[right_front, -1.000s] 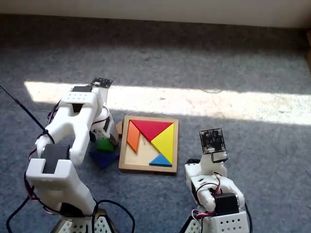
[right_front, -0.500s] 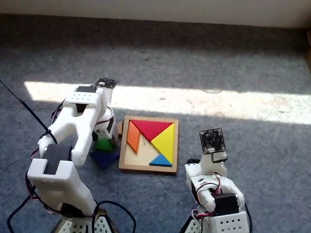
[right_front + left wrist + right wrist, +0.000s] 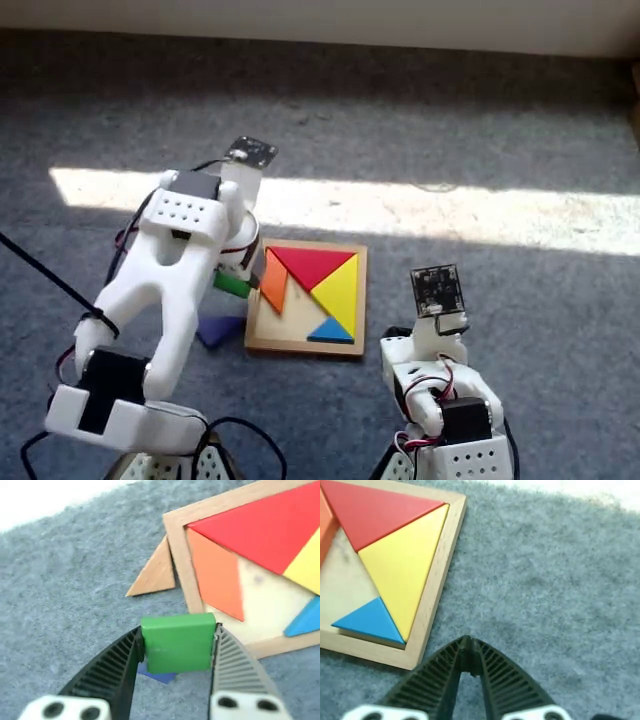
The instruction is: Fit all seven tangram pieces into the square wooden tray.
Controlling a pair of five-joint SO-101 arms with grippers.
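The square wooden tray [image 3: 358, 262] lies on the carpet and holds a red triangle [image 3: 308, 264], a yellow triangle [image 3: 340, 291], an orange piece [image 3: 274, 284] and a small light-blue triangle [image 3: 330, 331]. My left gripper [image 3: 177, 642] is shut on a green square piece [image 3: 177, 641] and holds it above the carpet just off the tray's left edge [image 3: 176, 550]. A plain wooden triangle [image 3: 155, 575] lies against that edge. A dark blue triangle [image 3: 218, 329] lies on the carpet below the green piece. My right gripper [image 3: 468, 658] is shut and empty, over bare carpet beside the tray's right corner [image 3: 420, 652].
Grey carpet [image 3: 480, 120] surrounds the tray, with a bright band of sunlight [image 3: 450, 215] across it behind the tray. The right arm's hand [image 3: 440, 420] sits close to the tray's near right corner. A black cable [image 3: 40, 270] runs by the left arm.
My left arm has lifted the green piece off the carpet and carried it right, toward the tray's left edge, uncovering more of the dark blue triangle. The right arm has not moved.
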